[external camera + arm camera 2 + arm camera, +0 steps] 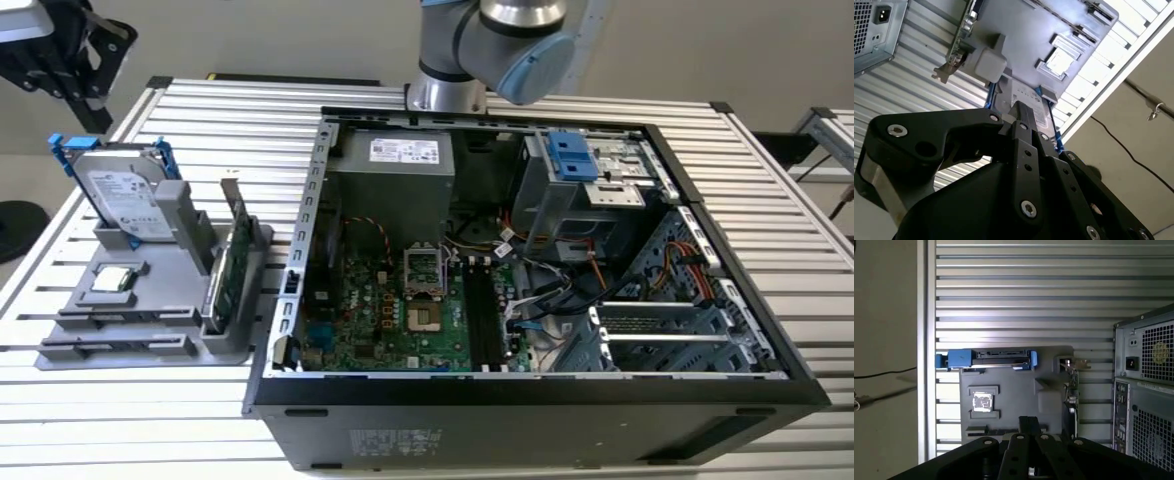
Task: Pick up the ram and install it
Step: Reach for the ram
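While the gripper (1029,424) hangs shut and empty above the grey holder (1014,375), the ram (976,430) sits edge-on in a slot beyond the processor chip (983,402) from the hard drive (989,357), long axis parallel to the drive's, well apart from the jaws.

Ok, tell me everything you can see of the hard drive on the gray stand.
The hard drive is a silver metal box with a pale label, clipped in a blue plastic carrier. It stands on edge, slightly tilted, in the gray stand at the exterior view's left of the open computer case.
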Tool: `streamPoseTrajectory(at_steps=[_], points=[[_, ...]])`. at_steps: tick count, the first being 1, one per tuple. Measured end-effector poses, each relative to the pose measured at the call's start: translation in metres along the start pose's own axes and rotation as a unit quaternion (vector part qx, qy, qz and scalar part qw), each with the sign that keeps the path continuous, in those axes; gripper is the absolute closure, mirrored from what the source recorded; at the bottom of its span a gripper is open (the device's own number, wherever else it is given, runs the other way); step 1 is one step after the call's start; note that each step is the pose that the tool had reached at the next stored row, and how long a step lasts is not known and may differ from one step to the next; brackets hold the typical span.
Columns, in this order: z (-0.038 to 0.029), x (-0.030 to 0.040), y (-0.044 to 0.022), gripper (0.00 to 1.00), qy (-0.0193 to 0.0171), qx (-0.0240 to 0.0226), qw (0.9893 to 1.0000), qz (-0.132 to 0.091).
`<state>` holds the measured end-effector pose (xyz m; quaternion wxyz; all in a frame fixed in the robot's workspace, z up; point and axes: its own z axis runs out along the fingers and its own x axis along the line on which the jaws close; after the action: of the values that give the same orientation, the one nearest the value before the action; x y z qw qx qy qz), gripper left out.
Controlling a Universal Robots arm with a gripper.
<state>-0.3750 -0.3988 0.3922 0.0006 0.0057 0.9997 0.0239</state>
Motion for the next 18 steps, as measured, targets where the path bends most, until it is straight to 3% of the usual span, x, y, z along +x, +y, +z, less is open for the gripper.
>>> streamPoseTrajectory(at_steps=[8, 18], points=[[0.0003, 0.0112, -0.0001, 1.00, 0.0002, 0.0000, 1.0000, 0.000], [0.0002, 0.0115, -0.0016, 1.00, 0.0003, 0.0000, 1.0000, 0.000]])
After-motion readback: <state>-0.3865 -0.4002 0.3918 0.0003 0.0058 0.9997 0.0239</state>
